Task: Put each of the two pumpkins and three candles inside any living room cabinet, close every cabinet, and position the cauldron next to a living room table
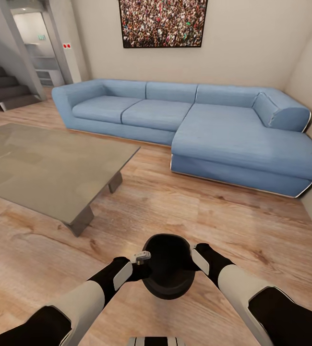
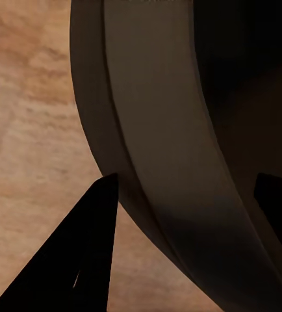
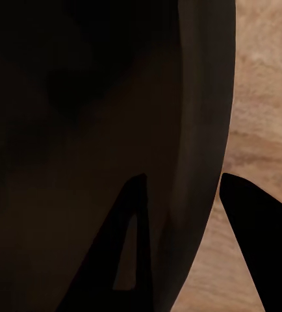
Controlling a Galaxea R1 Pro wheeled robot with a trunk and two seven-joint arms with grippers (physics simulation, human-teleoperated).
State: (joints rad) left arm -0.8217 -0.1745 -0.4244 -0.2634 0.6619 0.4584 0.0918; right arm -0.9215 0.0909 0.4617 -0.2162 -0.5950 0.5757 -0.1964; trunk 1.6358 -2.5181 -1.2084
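Blue sectional sofa [image 1: 194, 125] on wood floor [image 1: 185, 211], crowd pic [image 1: 163, 22] above, stairs [image 1: 7, 91] far left.

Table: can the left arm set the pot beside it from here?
Probably not yet. The pot hangs between both end effectors, its rim between the fingers of the left and right, and open floor separates it from the table; the base likely needs to roll closer.

table [image 1: 45, 168]: left part cut off by the picture's edge
cauldron [image 1: 169, 272]: bottom hidden; sides covered by both wrists
sofa [image 1: 199, 125]: right end cut off
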